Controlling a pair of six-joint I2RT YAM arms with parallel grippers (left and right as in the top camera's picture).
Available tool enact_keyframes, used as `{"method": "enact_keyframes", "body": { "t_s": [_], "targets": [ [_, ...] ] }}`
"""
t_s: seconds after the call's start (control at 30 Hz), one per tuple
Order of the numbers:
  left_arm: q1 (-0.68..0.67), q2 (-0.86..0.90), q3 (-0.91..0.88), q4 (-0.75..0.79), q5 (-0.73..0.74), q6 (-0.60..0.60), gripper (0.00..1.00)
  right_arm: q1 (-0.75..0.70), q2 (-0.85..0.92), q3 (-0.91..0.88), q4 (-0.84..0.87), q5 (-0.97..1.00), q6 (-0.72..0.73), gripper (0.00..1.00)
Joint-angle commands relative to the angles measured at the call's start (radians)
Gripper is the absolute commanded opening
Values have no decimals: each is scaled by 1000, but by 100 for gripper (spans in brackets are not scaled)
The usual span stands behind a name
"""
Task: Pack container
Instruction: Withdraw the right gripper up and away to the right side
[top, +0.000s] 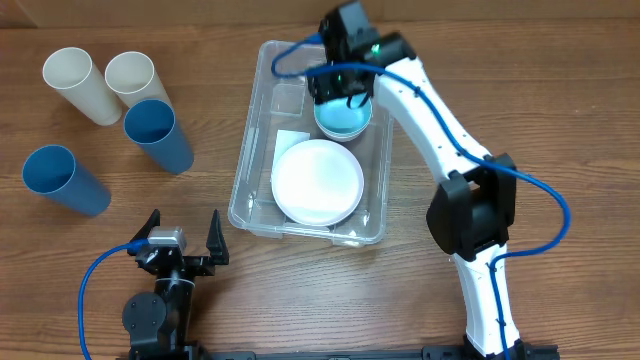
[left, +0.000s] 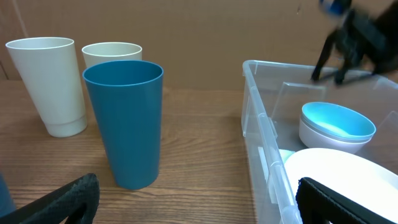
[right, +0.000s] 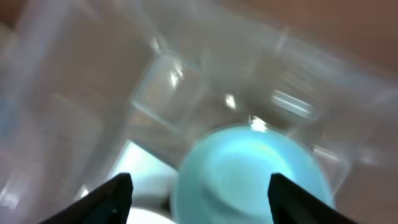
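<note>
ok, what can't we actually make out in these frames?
- Overhead: the right gripper covers the far rim of the blue bowl, so what sits under it is hidden.
- Right wrist: motion blur smears the container; its walls can't be traced.
- Left wrist: the white plate is cut off by the bottom and right edges.

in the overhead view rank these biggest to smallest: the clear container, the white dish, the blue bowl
1. container: by far the largest.
2. white dish: fills much of the bin's near half.
3. blue bowl: partly covered by the right gripper, yet clearly the smallest.
</note>
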Motion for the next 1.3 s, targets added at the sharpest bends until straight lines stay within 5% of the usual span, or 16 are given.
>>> {"method": "enact_keyframes", "body": {
  "t_s": [0.0,0.2,0.4,0.6,1.27],
  "targets": [
    [6,-9,-5,1,-5,12,100,-7,-14,261,-112,1,41,75],
    [6,-9,-5,1,-5,12,100,-154,-14,597,-394,127,211,91],
    [6,-9,-5,1,-5,12,100,-397,-14,584,-528,139,420,100],
    [6,-9,-5,1,-5,12,100,-593,-14,548,-590,129,449,100],
    [6,-9,-5,13,-13,11,100,-668,-14,542,-589,124,449,100]
  ]
}}
